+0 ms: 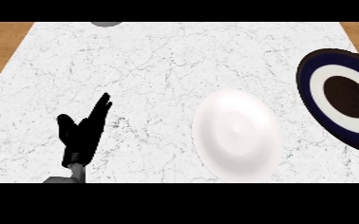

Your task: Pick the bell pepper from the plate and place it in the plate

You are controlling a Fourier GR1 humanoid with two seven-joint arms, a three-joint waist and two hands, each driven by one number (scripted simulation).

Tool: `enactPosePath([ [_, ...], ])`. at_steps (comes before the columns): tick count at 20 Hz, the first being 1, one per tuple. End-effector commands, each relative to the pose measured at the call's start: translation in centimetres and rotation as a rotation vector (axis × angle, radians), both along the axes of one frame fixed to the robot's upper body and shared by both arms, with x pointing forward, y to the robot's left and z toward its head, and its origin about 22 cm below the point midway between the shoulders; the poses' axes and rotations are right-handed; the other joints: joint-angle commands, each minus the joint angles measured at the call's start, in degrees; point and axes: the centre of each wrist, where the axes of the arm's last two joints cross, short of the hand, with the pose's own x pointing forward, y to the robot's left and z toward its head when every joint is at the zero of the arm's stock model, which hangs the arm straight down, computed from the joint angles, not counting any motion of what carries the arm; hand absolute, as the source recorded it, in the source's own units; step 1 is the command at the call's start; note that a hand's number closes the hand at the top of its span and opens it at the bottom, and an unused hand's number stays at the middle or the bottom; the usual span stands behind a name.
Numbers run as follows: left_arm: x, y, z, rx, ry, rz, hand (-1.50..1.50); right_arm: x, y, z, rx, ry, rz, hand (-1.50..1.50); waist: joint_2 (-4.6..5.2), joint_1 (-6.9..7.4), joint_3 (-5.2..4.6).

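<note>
A plain white plate [237, 133] lies on the marble counter, right of centre, with nothing on it. A second plate [335, 92], dark blue with a white ring and a brown centre, sits at the right edge, partly cut off. No bell pepper shows anywhere. My left hand [82, 133] rests at the lower left, fingers straight and pointing up, thumb out to the left, holding nothing. It stands well to the left of the white plate. My right hand does not show.
The white marble counter [161, 66] fills the view, with wooden floor at the far left and right corners. A small grey round thing [106, 23] peeks in at the counter's far edge.
</note>
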Motion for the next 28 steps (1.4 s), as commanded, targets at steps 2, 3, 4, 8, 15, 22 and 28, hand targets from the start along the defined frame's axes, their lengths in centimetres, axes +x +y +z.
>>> enactPosePath([
  [2, -0.1, -1.1, -0.7, -0.022, 0.05, -0.025, 0.0, 1.2, -4.3, -1.8, 0.146, 0.148, -0.026, 1.5, 0.77, 1.01, -0.42],
  [3, 0.1, -0.9, -0.1, -0.028, 0.047, -0.022, 0.0, 0.5, -6.6, -0.8, 0.156, 0.222, -0.024, 1.5, 0.82, 1.14, -0.42],
  [4, 0.3, -1.7, -0.9, -0.015, 0.064, -0.032, 0.0, 0.3, -6.4, -2.4, 0.103, 0.322, -0.006, -1.5, 1.13, 1.2, -0.46],
  [8, -1.2, -1.8, -1.2, -0.017, 0.055, -0.046, 0.0, 1.9, -6.9, -3.6, 0.154, 0.407, 0.101, -1.5, 0.83, 2.01, -0.37],
  [15, -1.6, -2.5, -2.2, -0.035, 0.079, -0.041, 0.0, 2.8, -6.7, -5.1, 0.182, 0.145, 0.28, -1.5, 0.76, 1.18, -0.27],
  [22, -0.8, -0.5, -1.2, -0.033, 0.07, -0.016, 0.0, 0.2, -10.9, -4.7, 0.296, -0.144, 0.255, -1.5, 0.58, 0.13, -0.36],
  [28, -0.1, -0.3, 0.8, -0.017, 0.058, -0.021, 0.0, -4.9, -13.4, -7.7, 0.386, -0.16, 0.368, -1.5, 0.24, -0.45, -0.44],
])
